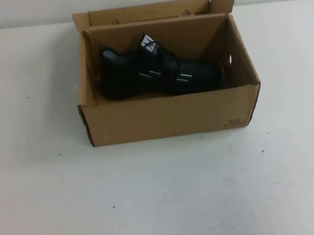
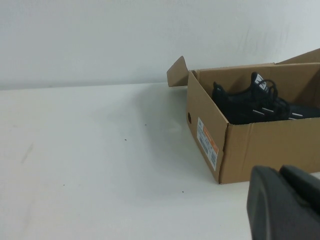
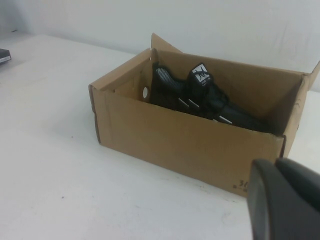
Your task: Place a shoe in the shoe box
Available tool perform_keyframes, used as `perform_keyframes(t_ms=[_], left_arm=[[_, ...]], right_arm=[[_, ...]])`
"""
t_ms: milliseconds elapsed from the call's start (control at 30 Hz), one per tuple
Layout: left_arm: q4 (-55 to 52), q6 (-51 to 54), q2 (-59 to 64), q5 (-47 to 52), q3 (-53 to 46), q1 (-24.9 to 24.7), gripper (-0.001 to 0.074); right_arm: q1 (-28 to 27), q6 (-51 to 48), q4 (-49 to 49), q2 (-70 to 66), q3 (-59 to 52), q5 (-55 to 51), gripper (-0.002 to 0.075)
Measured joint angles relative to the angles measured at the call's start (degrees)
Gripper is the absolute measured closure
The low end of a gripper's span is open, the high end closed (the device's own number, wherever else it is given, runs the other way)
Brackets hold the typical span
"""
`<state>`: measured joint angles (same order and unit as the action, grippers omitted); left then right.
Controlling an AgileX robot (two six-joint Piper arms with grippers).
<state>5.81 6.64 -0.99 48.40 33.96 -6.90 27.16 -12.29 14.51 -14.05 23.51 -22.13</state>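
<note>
The shoe (image 1: 155, 72) lies inside the box (image 1: 168, 116), toe toward 3 o'clock, so we judge the placing done. We keep both arms well clear. Left pincer (image 2: 285, 205) and right pincer (image 3: 285, 200) sit off the box over the surface (image 1: 155, 197); whether either is open, we cannot tell.

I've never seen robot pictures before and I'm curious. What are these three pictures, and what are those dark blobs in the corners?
A robot with two arms took them. One camera looks down from above at a white table. On it stands an open cardboard shoe box with a black shoe lying inside. The other two cameras ride on the wrists. The dark blobs are the left gripper and right gripper, both away from the box, holding nothing.
</note>
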Motion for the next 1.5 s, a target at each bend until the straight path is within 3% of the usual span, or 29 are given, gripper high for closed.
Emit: perform_keyframes(t_ms=[600,1067,1500], left_arm=[[0.0,0.0,0.0,0.0,-5.2,0.0,0.0736],[-6.8,-0.8,0.0,-12.4,-16.6,0.0,0.0736],[-7.0,-1.3,0.0,-15.4,-23.6,0.0,0.0736]], right_arm=[[0.0,0.0,0.0,0.0,0.0,0.0,0.0743],[0.0,0.0,0.0,0.0,0.0,-0.1,0.0743],[0.0,0.0,0.0,0.0,0.0,-0.1,0.0743]])
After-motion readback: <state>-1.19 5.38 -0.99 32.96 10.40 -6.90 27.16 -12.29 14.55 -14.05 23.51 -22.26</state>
